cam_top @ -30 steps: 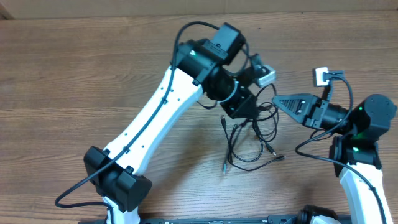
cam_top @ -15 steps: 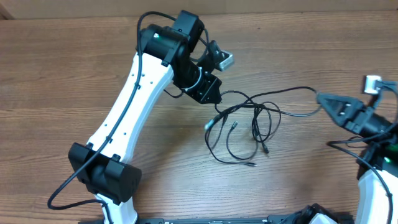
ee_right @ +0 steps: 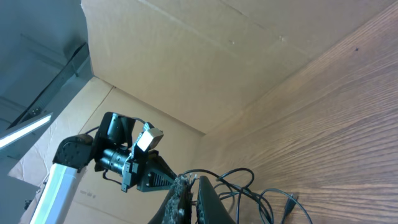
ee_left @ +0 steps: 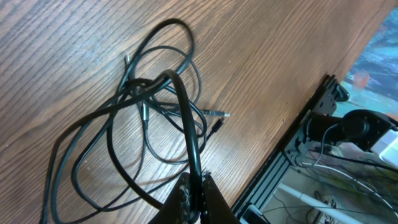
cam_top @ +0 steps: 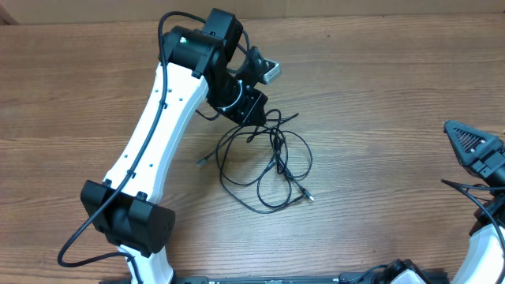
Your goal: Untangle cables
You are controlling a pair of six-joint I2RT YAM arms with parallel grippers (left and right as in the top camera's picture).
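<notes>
Bare table (cam_top: 379, 118) between cables (cam_top: 275, 150) and right arm (cam_top: 488, 166) (broad gap); left arm (cam_top: 162, 126) along the cables' left.

surface: wooden table (cam_top: 379, 118) | backdrop: cardboard wall (ee_right: 186, 62) behind table's far edge

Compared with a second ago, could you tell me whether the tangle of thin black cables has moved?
Yes. The thin black cables slid left, nearer the left arm's fixed base, pulled by the shut left gripper.

a wood-grain table (cam_top: 394, 102) stands against brown cardboard walls (ee_right: 186, 62).
</notes>
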